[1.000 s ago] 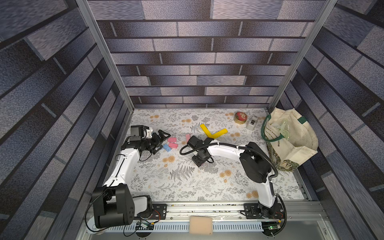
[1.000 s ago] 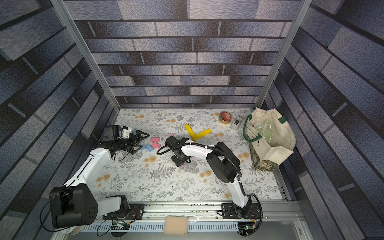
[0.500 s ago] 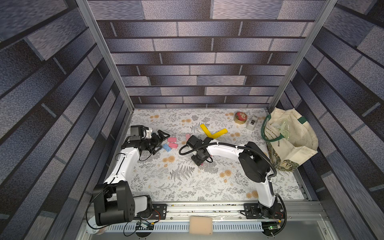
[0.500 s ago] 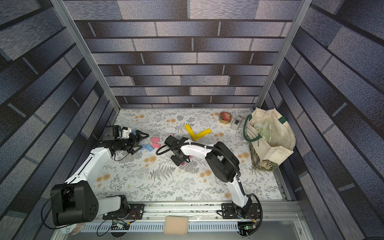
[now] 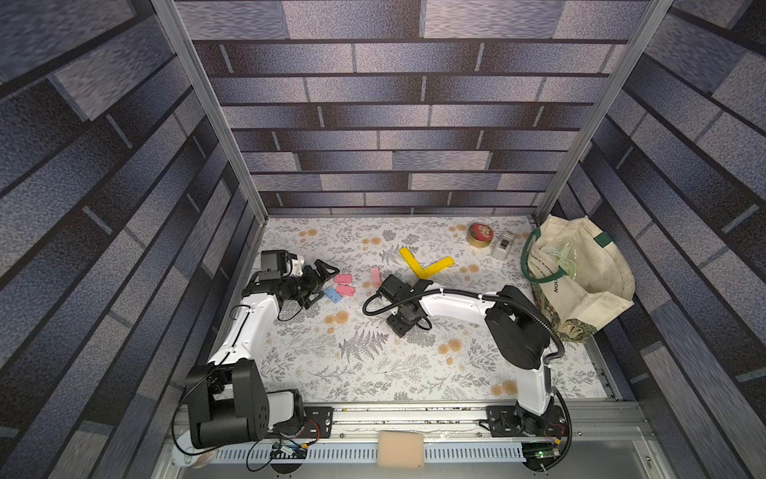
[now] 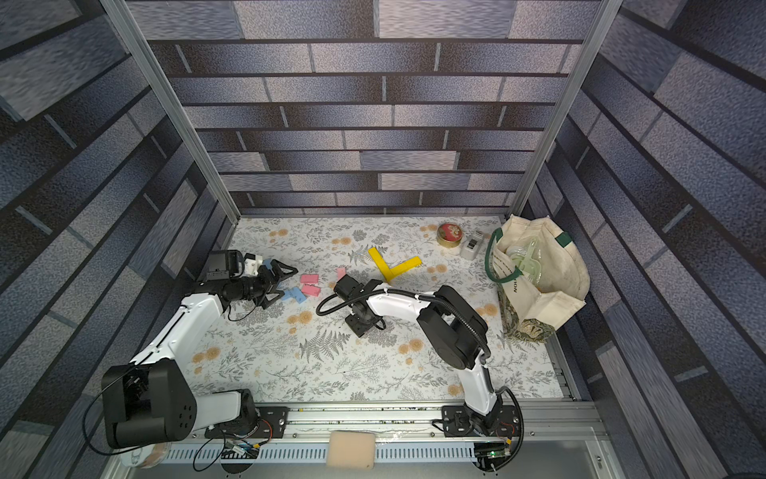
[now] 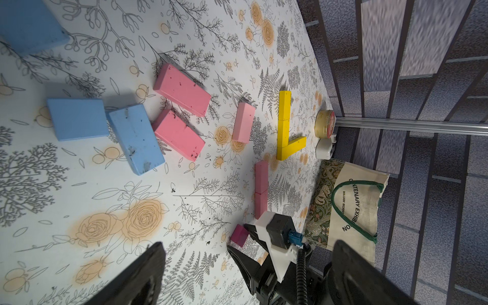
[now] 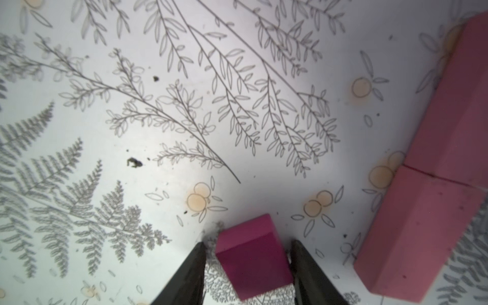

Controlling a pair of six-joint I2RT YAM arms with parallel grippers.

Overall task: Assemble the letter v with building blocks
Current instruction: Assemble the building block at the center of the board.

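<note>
Magenta cube [image 8: 248,264] flanked by low-reaching right claw [image 8: 247,241], part-open, not gripped, left claw [image 5: 328,282] spread wide, empty

Cube [image 8: 253,256] sits between right pincer [image 8: 247,244] prongs, beside two end-to-end bricks [image 8: 422,224]

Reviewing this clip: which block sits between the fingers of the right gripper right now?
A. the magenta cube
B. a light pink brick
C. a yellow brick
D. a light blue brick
A: the right wrist view shows the magenta cube between the fingers of the right gripper, while the pink bricks lie apart from it, outside the fingers.
</note>
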